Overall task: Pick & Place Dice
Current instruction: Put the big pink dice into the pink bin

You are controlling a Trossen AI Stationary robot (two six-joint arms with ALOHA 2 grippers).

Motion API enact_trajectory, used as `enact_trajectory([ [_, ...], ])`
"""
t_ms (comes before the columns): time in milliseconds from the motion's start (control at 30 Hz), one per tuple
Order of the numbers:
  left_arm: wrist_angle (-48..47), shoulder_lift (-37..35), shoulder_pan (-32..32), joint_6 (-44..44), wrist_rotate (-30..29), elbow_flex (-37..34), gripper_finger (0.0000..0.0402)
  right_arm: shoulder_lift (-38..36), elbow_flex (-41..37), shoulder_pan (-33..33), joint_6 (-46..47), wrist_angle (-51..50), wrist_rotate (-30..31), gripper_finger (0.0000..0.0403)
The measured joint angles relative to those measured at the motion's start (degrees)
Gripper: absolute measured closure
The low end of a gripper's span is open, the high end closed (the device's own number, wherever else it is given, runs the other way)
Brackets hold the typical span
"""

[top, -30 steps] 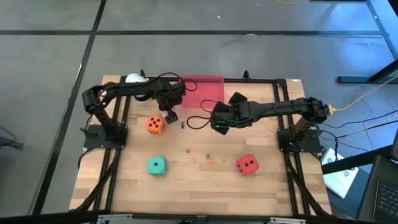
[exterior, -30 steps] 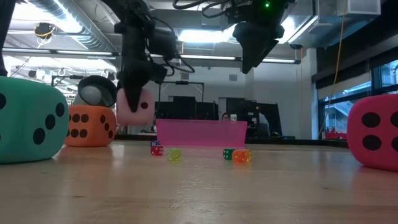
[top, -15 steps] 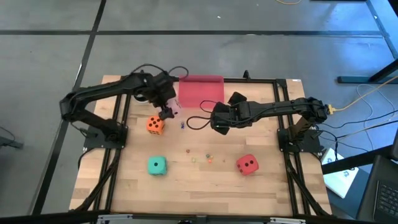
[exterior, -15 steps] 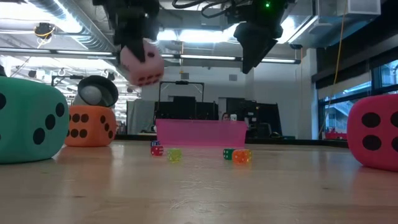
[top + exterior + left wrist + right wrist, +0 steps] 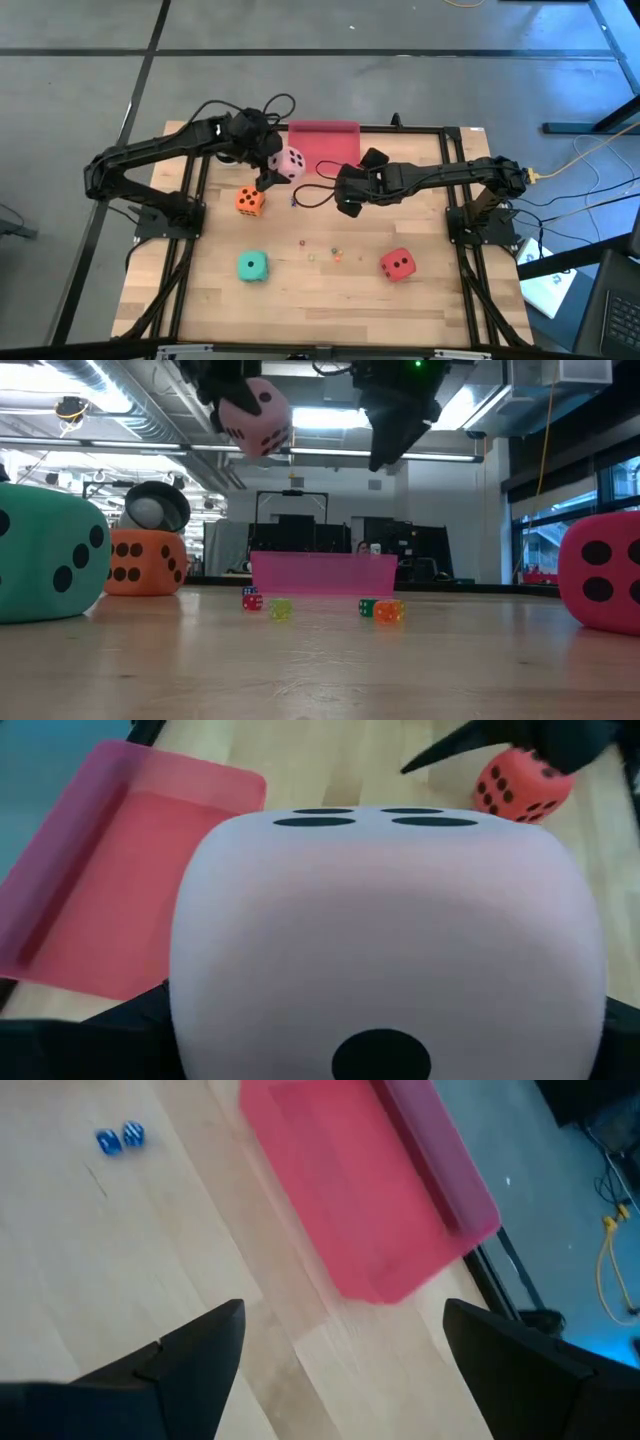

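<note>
Looking down in the high view, the left gripper [image 5: 272,170] has its jaws clamped on the pale pink die [image 5: 290,164], held up off the desk [image 5: 300,300] just beside the near-left corner of the pink tray [image 5: 325,140]; tray lies to the die's right and a bit further back, so the drop looks like a short carry that way. Right gripper [image 5: 345,197] hangs w/ jaws spread and empty in front of the tray, close by, but the left arm is the one w/ the load. Orange die [image 5: 250,201] sits on the desk just below the held one, teal die [image 5: 252,266] nearer the front edge, red die [image 5: 397,264] front right, tiny beads [image 5: 325,250] between them. Low view: pink die [image 5: 255,415] rides high, well above the tray [image 5: 322,573] and off to its left side; right gripper [image 5: 385,430] is also up high, apart from the die. Left wrist view: pink die [image 5: 385,935] fills the frame btwn the jaws, tray [image 5: 120,880] ahead and to one side, red die [image 5: 522,785] beyond. Right wrist view: spread fingers [image 5: 195,1345], nothing between, tray [image 5: 370,1190] straight ahead
</note>
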Motion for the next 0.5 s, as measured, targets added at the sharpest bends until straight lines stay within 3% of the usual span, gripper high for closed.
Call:
enact_trajectory([
  [267, -0.52, 0.38, -2.01, 3.12, -1.63, 0.0, 0.0056, 0.0, 0.0, -0.86, -9.42, 2.31, -3.07, 0.0059],
  [500, -3.96, 0.08, -1.83, 4.18, -4.88, 0.02, 0.0056, 0.0, 0.0, -0.81, -15.16, 6.9, -11.27, 0.0009],
])
